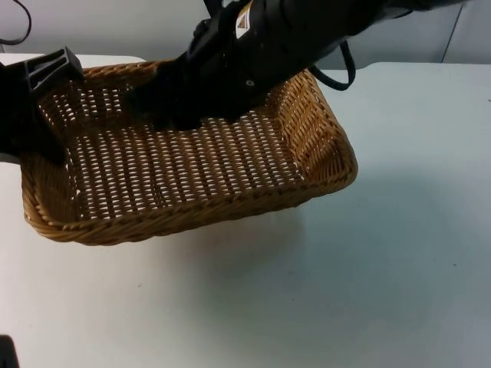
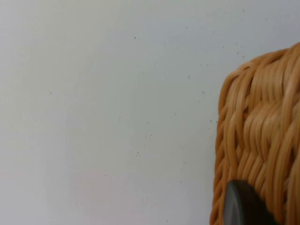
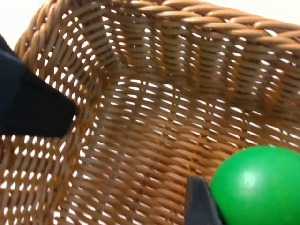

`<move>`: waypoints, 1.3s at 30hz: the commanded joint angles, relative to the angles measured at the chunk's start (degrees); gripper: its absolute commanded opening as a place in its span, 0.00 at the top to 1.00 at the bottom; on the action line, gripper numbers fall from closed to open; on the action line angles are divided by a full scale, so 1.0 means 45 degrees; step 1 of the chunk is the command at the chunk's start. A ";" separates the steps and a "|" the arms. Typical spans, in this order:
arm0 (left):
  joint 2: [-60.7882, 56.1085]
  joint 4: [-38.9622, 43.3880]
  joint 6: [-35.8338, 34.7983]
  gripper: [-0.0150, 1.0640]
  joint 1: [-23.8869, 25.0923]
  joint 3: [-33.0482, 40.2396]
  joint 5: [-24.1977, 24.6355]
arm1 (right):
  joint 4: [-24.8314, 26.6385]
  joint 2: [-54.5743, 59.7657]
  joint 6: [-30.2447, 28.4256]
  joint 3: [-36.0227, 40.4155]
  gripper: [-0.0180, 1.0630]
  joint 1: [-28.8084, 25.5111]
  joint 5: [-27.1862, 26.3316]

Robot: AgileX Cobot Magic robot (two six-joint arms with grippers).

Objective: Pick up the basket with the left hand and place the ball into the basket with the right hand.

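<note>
I have the left hand (image 1: pixel 47 115) clamped on the rectangular woven wicker basket's (image 1: pixel 192 215) left rim, basket raised off the white tabletop (image 1: pixel 368 276). My right hand (image 1: pixel 165 115), inside the basket, grips the green ball (image 3: pixel 260 185).

The basket (image 1: pixel 192 192) is sitting in the left half of the top view, above the table (image 1: pixel 383 268); the right gripper (image 1: pixel 165 115) is reaching inside it, holding the ball (image 3: pixel 260 185), while the left gripper (image 1: pixel 31 130) is clamping its left rim.

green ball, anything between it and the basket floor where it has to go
Nothing visible. The right gripper holds the green ball inside the basket, over bare weave. The left gripper grips the basket's left rim, off to the side.
</note>
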 commanded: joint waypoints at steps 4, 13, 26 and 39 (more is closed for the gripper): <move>-0.0210 -0.0335 -0.0050 0.99 -0.0008 -0.0015 -0.0191 | -0.0162 0.0614 -0.0404 -0.0415 0.99 0.0068 -0.0029; -0.0210 -0.0333 -0.0050 0.99 -0.0008 -0.0015 -0.0191 | -0.0339 0.0775 -0.0502 -0.0415 0.99 0.0068 -0.0386; -0.0210 -0.0333 -0.0050 0.99 -0.0008 -0.0015 -0.0191 | -0.0372 0.0775 -0.0458 -0.0415 0.38 0.0038 -0.0908; -0.0210 -0.0333 -0.0050 0.99 -0.0008 -0.0015 -0.0191 | -0.0312 0.0183 -0.0649 -0.0415 0.76 0.0038 0.0227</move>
